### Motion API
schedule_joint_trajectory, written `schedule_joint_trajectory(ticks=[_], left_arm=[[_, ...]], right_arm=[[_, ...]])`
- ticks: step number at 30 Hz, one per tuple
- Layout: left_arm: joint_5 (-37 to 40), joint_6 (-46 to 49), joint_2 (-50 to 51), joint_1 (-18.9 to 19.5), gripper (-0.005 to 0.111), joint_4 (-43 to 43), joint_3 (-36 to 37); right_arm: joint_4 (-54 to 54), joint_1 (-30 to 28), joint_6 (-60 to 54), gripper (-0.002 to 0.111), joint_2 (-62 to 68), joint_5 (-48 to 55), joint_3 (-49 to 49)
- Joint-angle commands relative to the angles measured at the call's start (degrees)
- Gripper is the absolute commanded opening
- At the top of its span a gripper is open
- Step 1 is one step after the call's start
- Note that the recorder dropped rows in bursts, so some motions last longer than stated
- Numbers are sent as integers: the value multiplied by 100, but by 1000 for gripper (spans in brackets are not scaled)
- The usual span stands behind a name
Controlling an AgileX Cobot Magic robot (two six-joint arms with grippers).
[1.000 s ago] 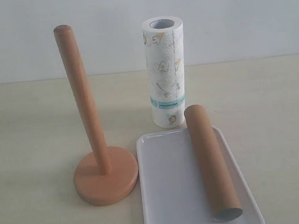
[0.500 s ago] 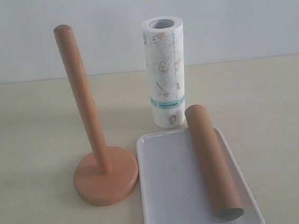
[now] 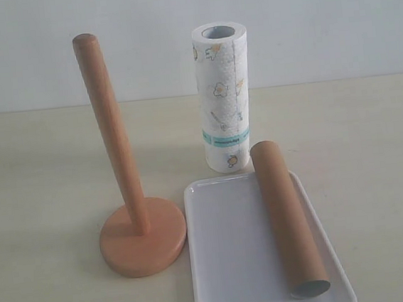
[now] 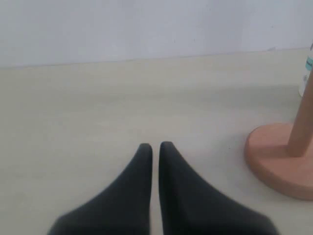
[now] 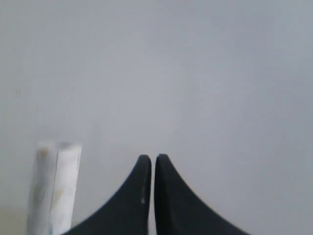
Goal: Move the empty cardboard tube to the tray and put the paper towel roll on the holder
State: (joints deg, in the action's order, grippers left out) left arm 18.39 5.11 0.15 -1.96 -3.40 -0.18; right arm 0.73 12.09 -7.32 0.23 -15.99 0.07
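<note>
Brown cardboard tube (image 3: 287, 221) lies on the glossy white tray (image 3: 226, 263); the printed white paper towel roll (image 3: 223, 95) stands upright just behind it. My left end effector (image 4: 155, 147) and right end effector (image 5: 149, 159) are closed, empty. I'd grip the roll mid-height, keeping its core plumb over the reddish wooden holder (image 3: 116, 152).

Empty cardboard tube (image 3: 288, 217) lying on the tray (image 3: 226, 263), roll and holder standing apart.
The tube is lying lengthwise along the white tray's right side, lower centre of the frame, its open end facing lower right. The paper towel roll (image 3: 224, 99) is standing upright on the worktop (image 3: 40, 181) just behind the tray; the wooden holder (image 3: 116, 152) is standing left of centre, its base just beside the tray.
</note>
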Motion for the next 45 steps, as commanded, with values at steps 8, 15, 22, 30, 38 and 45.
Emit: schedule_joint_trajectory(ticks=[8, 15, 22, 30, 38, 45], left_arm=[[-22, 10, -15, 23, 4, -18, 18], [-22, 10, -15, 23, 4, -18, 18], [-22, 10, -15, 23, 4, -18, 18], [-22, 10, -15, 23, 4, -18, 18], [-22, 10, -15, 23, 4, -18, 18], [-22, 10, -15, 23, 4, -18, 18]], right_arm=[[223, -10, 548, 3, 189, -2579, -837], [223, -10, 565, 3, 1766, -1130, -1906], [223, -10, 894, 3, 3759, -890, -2097], [223, -10, 1339, 3, 5525, -1654, -2097], [-309, -10, 1968, 3, 6371, -1729, -2097], [-1867, -10, 2542, 3, 7426, -2796, -2097]])
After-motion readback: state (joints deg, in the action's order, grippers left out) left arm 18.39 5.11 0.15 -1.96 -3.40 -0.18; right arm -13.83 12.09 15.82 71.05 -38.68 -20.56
